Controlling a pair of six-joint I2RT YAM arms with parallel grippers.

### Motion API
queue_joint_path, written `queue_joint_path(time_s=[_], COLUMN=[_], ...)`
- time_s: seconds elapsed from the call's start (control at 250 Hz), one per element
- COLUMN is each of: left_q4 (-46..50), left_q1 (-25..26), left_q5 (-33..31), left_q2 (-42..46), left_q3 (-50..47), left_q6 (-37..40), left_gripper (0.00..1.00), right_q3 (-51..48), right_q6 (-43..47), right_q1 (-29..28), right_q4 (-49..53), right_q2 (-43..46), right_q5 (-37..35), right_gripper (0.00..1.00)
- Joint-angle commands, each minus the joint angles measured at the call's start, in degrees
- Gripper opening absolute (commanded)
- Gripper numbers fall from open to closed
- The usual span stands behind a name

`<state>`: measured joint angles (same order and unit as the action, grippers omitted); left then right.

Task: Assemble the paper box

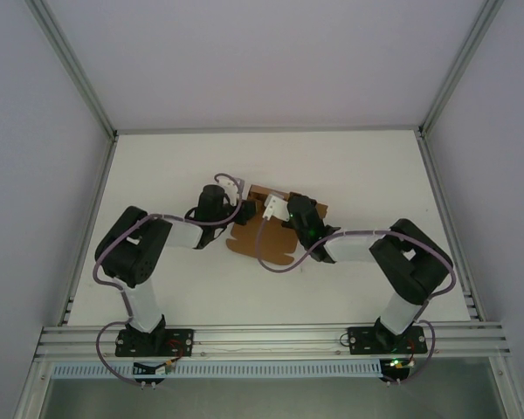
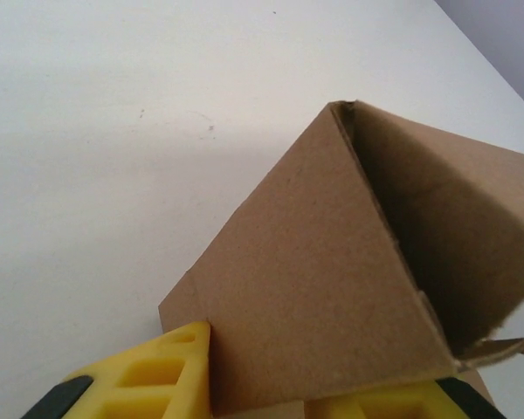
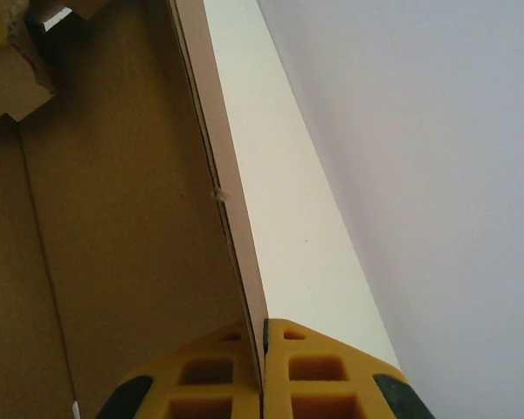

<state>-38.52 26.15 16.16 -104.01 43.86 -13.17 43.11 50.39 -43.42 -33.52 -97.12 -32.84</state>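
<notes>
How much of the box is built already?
Not far. One flap of the box is folded up, sitting inside the left tool. The right tool pinches another panel's edge. Much of the box lies flat on the table, so the remaining sides probably need folding and tucking.

Folded paper box (image 2: pixel 332 288) sits between the left hand's (image 2: pixel 262 394) yellow fingers (image 2: pixel 157 371).
</notes>
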Motion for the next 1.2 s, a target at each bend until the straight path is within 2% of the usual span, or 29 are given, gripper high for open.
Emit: queue_joint_path(time_s=[0.0,0.172,0.307,0.487,0.675,0.843,0.954,1.194], left_q4=[-8.3,-8.6,-1.2,-1.1,-2.8,-1.2,-3.7,-0.5], left_q1=[1.4,1.4,1.3,-0.5,-2.9,-3.1,-3.1,-3.0], left_q5=[3.3,7.8,9.4,8.4,7.6,9.8,10.1,9.9], left_q2=[4.4,4.4,4.6,6.6,5.7,4.5,6.2,8.4], left_q3=[0.3,-3.6,-3.2,-6.6,-6.3,-4.6,-6.7,-6.5], left_q6=[-2.4,1.4,4.2,4.0,2.0,1.3,-0.2,0.6], left_gripper=[0.31,0.43,0.44,0.44,0.46,0.45,0.45,0.46], right_q3=[-0.1,-2.8,-5.0,-5.6,-1.2,-0.9,1.9,4.3], right_q6=[-5.3,1.5,4.2,7.0,-4.3,-2.1,-3.4,-0.6], right_q1=[-1.5,-1.5,-1.8,-3.3,-4.8,-4.7,-4.6,-3.8], right_q4=[13.9,6.8,-0.2,-8.5,1.4,-0.5,3.3,4.8], right_q2=[-2.2,-5.3,-8.3,-12.4,-9.3,-7.3,-4.8,-1.4], right_q5=[12.3,8.7,6.0,2.9,4.1,1.2,2.2,3.0], right_gripper=[0.00,0.00,0.00,0.00,0.00,0.00,0.00,0.00])
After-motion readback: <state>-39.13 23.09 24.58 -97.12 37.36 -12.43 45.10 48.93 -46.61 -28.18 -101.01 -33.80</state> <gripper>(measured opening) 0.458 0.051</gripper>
